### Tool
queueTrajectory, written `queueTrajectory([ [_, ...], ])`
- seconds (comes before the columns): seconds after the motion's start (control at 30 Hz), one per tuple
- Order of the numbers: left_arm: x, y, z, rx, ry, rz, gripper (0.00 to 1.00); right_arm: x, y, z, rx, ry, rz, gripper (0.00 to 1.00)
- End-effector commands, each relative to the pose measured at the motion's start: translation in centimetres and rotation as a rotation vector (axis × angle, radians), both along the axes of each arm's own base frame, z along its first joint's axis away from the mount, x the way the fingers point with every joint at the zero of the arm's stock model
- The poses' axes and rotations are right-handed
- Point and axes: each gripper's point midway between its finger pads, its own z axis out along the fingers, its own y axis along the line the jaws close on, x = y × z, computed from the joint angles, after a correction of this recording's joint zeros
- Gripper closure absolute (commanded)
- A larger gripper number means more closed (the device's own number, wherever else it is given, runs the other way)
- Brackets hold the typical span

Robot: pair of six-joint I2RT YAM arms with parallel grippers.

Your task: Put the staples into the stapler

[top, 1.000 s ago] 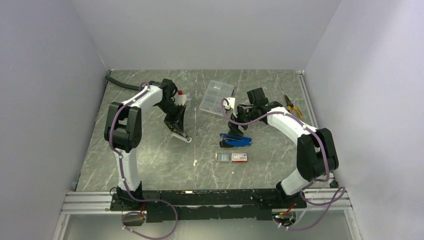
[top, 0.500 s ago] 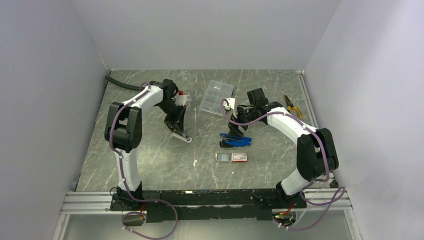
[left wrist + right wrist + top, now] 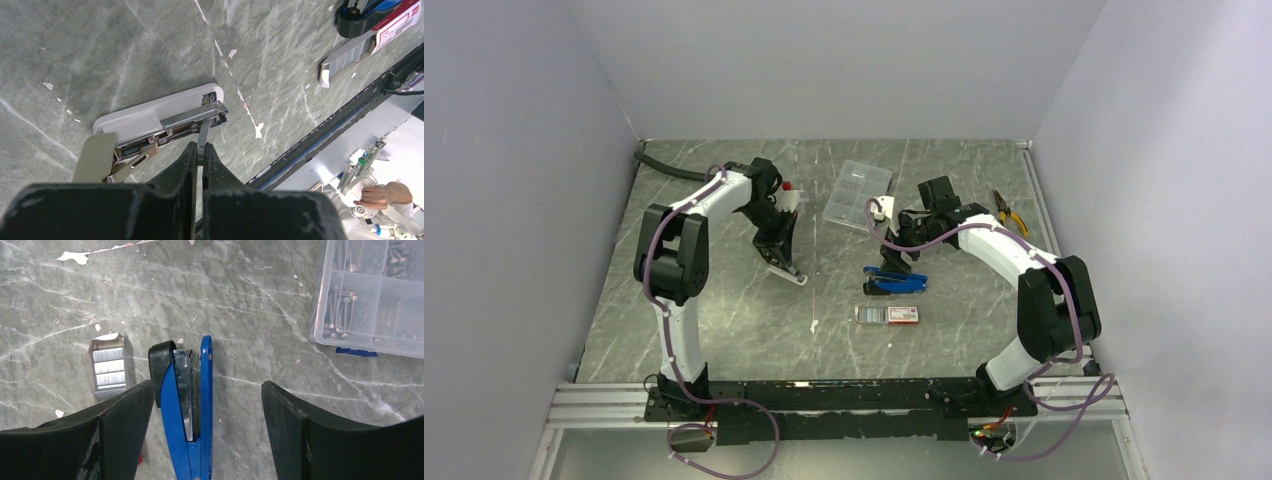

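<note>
Left wrist: left hand pinches thin silvery staples (right hand gapes wide)

Robotics lab test cell. Grey marble-look table boxed in by plain pale walls on three sides. Aluminium rail along the table's near edge carries left arm and right arm. Parts case and pliers toward the table's far side. Person's hand at a bench beyond the table's edge.
</note>
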Motion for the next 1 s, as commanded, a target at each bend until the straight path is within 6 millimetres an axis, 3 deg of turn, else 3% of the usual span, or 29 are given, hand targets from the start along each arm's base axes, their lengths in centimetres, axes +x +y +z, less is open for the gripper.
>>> queueTrajectory([
  [0.0,0.7,-1.3,1.2,-0.042,-0.041,-0.010,0.96,0.0,0.0,-0.3,-0.004,-0.008,0.018,0.18],
  [0.37,0.6,-2.0,3.3,-0.099,-0.085,-0.023,0.97,0.0,-0.1,-0.4,-0.008,-0.005,0.018,0.18],
  [0.97,0.6,-0.9,2.0,-0.023,-0.089,-0.016,0.97,0.0,-0.1,-0.5,-0.011,-0.003,0.018,0.18],
])
